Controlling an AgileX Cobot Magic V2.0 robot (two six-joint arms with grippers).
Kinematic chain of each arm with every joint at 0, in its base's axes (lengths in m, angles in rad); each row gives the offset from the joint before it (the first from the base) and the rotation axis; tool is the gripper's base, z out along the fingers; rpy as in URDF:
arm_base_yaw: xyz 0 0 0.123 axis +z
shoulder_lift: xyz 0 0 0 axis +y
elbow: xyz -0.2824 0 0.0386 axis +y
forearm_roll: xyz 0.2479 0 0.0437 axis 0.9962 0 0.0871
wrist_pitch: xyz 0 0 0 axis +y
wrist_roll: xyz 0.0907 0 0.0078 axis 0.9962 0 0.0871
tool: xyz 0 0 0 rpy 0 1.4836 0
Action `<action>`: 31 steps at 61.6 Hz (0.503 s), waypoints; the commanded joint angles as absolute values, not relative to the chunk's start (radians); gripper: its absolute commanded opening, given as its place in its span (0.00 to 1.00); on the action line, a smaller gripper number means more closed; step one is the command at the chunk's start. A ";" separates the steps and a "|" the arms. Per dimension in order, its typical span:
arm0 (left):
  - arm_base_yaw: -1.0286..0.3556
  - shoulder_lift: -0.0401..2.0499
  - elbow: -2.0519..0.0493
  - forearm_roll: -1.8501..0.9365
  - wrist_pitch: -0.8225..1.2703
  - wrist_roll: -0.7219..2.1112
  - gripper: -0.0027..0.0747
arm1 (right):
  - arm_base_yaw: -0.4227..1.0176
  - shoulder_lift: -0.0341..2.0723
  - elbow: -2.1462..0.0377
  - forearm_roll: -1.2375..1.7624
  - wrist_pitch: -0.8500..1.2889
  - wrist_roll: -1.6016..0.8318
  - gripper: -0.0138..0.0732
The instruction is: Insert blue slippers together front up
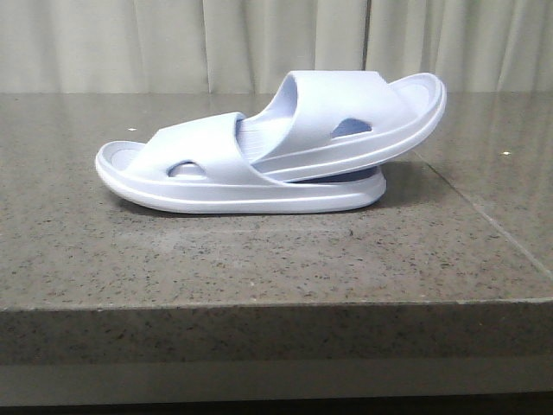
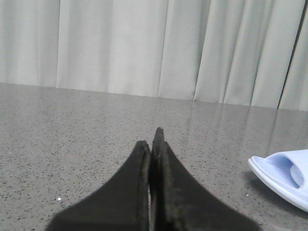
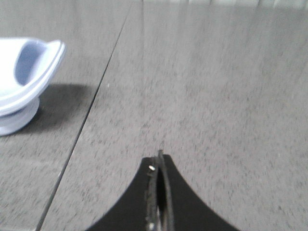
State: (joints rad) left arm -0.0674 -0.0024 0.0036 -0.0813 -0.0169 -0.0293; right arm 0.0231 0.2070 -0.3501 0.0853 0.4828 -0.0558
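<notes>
Two pale lavender-blue slippers sit nested on the grey stone table. The lower slipper (image 1: 207, 169) lies flat. The upper slipper (image 1: 354, 117) has one end pushed under the lower one's strap and tilts up to the right. No gripper shows in the front view. My left gripper (image 2: 153, 137) is shut and empty, low over bare table, with one end of a slipper (image 2: 284, 175) off to its side. My right gripper (image 3: 160, 156) is shut and empty, with the stacked slipper ends (image 3: 24, 82) well apart from it.
The grey speckled table (image 1: 259, 259) has a seam line (image 1: 484, 216) on its right part and a front edge near the camera. Pale curtains (image 1: 173, 43) hang behind the table.
</notes>
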 commanded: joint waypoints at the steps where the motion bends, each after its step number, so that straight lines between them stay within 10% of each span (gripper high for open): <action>1: -0.066 -0.021 0.009 -0.081 -0.101 -0.032 0.01 | 0.021 0.153 -0.264 0.077 0.238 -0.055 0.08; 31: -0.066 -0.021 0.009 -0.081 -0.101 -0.032 0.01 | 0.081 -0.028 0.022 0.078 0.000 -0.054 0.08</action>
State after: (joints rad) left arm -0.0674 -0.0024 0.0036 -0.0813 -0.0180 -0.0293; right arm 0.0817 -0.0083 0.0256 0.0853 0.1047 -0.0558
